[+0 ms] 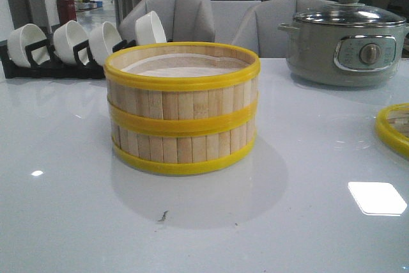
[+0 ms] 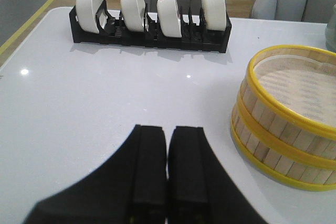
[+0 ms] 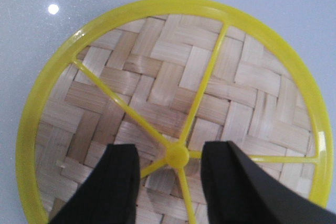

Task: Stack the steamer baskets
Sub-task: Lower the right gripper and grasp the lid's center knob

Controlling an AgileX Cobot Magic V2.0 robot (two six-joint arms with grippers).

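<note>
Far left on the white table (image 1: 77,222) stands a black rack (image 2: 149,35) holding four white bowls (image 2: 134,8), and my left gripper (image 2: 167,171) hangs over bare tabletop on the near side of it, its two black fingers pressed together with nothing between them. To the right of that, mid-table, the steamer baskets (image 1: 182,110) already sit one on the other, yellow rims lined up, the pale liner showing in the top one. If I swing the left arm rightward with any carelessness, its fingers could clip the stack's wall and slide the upper basket off its seat. Farther right and far back is the grey electric pot (image 1: 345,46) with its glass lid. At the right edge lies the woven bamboo lid (image 3: 173,108), and my right gripper (image 3: 170,177) is poised over it, fingers spread partway to either side of the yellow knob (image 3: 177,156), gripping nothing. I judge the risk here is a poor pinch: the knob is small and slick-looking, so an off-centre close could squirt it sideways or tip the lid, and a tilted lid would catch the top rim.
</note>
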